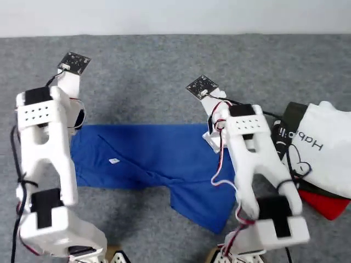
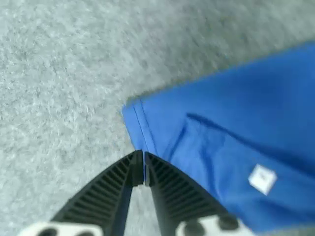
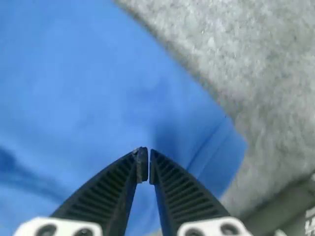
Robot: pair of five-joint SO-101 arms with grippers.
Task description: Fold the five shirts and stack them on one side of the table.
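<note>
grey carpet point(image 1: 164, 71) | blue shirt point(image 1: 148, 153) spread | left pincer point(image 2: 143, 169) pressed together | right pincer point(image 3: 145, 167) likewise

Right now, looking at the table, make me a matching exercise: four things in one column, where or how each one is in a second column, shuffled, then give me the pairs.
Things
1. blue shirt
2. white shirt
3. red shirt
4. left claw

Places or states
A. shut, tips at the blue shirt's hem
B. lying on top of the dark shirt
C. spread out in the middle of the table
D. poking out from under the dark shirt

Pairs: 1-C, 2-B, 3-D, 4-A.
</note>
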